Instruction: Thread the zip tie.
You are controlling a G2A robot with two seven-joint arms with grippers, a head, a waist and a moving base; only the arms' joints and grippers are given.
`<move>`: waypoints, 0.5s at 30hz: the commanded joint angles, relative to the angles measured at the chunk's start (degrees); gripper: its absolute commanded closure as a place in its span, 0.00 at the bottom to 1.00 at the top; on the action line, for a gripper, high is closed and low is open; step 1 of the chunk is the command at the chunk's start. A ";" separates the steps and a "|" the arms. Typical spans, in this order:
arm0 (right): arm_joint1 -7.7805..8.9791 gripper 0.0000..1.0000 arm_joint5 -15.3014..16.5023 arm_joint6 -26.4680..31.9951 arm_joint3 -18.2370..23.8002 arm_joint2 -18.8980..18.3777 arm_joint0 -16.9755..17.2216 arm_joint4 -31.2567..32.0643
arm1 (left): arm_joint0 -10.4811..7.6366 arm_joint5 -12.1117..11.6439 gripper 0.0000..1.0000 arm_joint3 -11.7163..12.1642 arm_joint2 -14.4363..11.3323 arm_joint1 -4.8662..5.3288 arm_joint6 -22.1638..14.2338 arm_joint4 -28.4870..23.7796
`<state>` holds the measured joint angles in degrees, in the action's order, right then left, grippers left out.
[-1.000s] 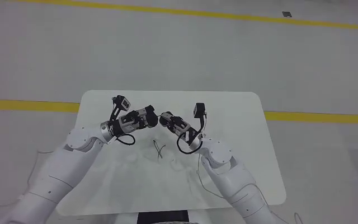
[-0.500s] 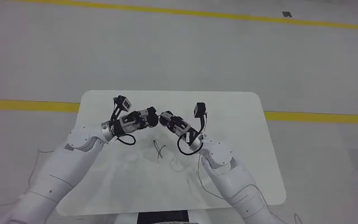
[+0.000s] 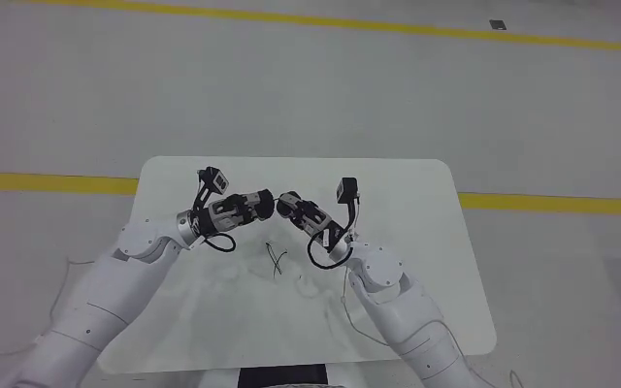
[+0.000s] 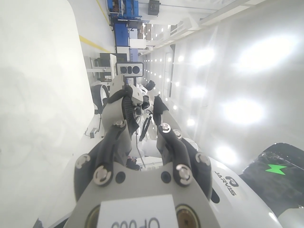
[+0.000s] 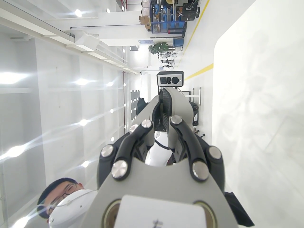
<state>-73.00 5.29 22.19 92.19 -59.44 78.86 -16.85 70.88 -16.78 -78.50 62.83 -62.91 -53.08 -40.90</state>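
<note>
Two thin black zip ties (image 3: 277,260) lie crossed on the white table (image 3: 408,194), nearer the robot than both grippers. Above the table's middle, my left gripper (image 3: 269,203) and right gripper (image 3: 282,204) face each other tip to tip, almost touching. In the left wrist view the left gripper (image 4: 143,106) is open, with the right gripper's tip showing in the gap between its fingers (image 4: 127,105). In the right wrist view the right gripper (image 5: 163,104) has its pads pressed together. I cannot tell whether a zip tie sits between them.
A small pale speck (image 3: 299,279) lies on the table beside the zip ties. A thin cable (image 3: 342,306) runs along the right arm. The table's rounded edges and a yellow floor line (image 3: 58,182) lie beyond.
</note>
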 commanded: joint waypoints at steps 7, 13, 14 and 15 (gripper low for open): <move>-0.08 1.00 0.25 0.33 0.20 -0.16 0.17 0.32 | -0.05 0.39 0.91 0.11 -0.08 0.01 0.12 0.25; -0.15 1.00 0.49 0.57 0.27 -0.23 0.24 0.55 | -0.14 0.75 0.98 0.25 -0.26 -0.01 0.09 0.34; -0.16 1.00 0.55 0.62 0.29 -0.23 0.26 0.54 | -0.16 0.80 1.00 0.28 -0.28 -0.01 0.08 0.35; -0.17 1.00 0.61 0.66 0.29 -0.24 0.27 0.54 | -0.18 0.84 1.00 0.31 -0.29 -0.01 0.05 0.38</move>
<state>-73.16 5.85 22.81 92.47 -59.67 79.12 -16.31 70.72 -15.99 -78.23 62.55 -62.92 -53.00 -40.55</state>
